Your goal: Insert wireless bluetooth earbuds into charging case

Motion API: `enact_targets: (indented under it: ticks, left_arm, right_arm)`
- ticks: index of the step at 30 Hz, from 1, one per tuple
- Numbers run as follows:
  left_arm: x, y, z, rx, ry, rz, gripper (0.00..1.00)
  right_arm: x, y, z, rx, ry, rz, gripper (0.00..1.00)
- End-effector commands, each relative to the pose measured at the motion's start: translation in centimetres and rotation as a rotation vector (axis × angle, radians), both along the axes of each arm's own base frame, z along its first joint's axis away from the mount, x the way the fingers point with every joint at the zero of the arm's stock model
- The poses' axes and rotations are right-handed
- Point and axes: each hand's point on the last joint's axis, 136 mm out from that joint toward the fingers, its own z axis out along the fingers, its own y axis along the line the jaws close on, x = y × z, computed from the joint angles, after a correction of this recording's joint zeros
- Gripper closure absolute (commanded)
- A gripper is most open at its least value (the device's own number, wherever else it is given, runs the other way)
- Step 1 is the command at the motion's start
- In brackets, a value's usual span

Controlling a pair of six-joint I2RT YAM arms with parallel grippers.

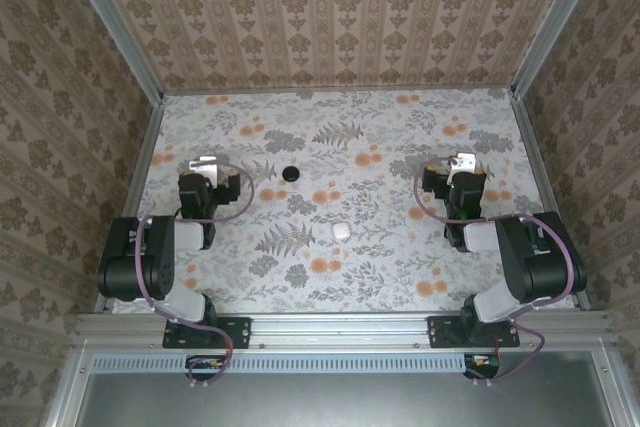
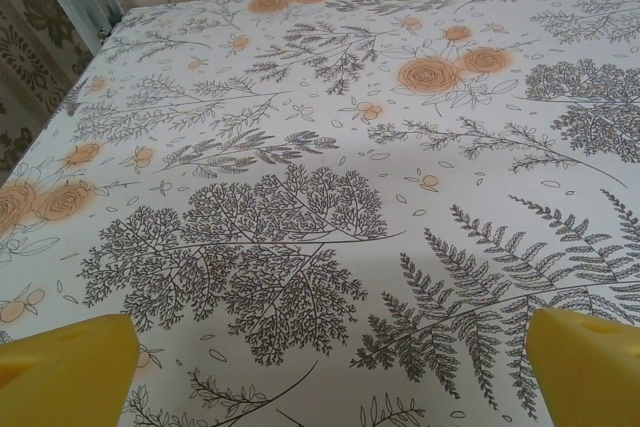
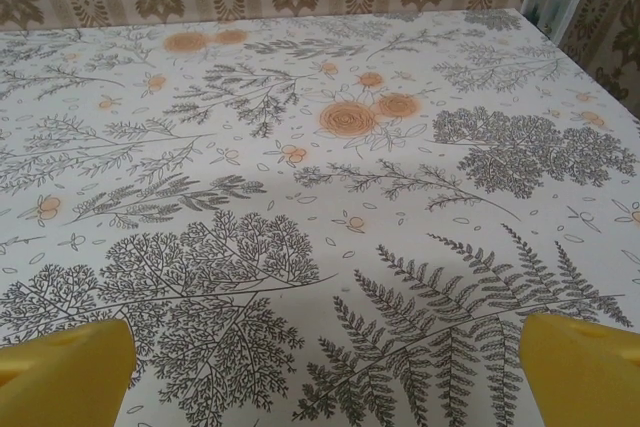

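The left tool [image 1: 207,164] is held wide open, and nothing is gripped between its yellow fingers [image 2: 65,372]. It is poised low over the flowered worktop [image 1: 400,257] on the left side. The right tool [image 1: 465,162] is spread just as wide over the right side, and nothing is held between its fingers [image 3: 580,367]. The earbuds [image 1: 291,173] are seen as one small black blob on the worktop, at about 3 o'clock from the left tool and well apart from it. The white case [image 1: 340,231] is set near the middle, at about 5 o'clock from the earbuds and 8 o'clock from the right tool.
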Motion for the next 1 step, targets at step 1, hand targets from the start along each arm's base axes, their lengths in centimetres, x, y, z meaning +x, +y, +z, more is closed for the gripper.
enact_targets:
  ticks: [1]
  left_arm:
    - [0.50, 0.13, 0.74, 0.003, -0.019, -0.010, 0.00]
  right_arm:
    - [0.54, 0.08, 0.49, 0.009, -0.017, 0.010, 0.00]
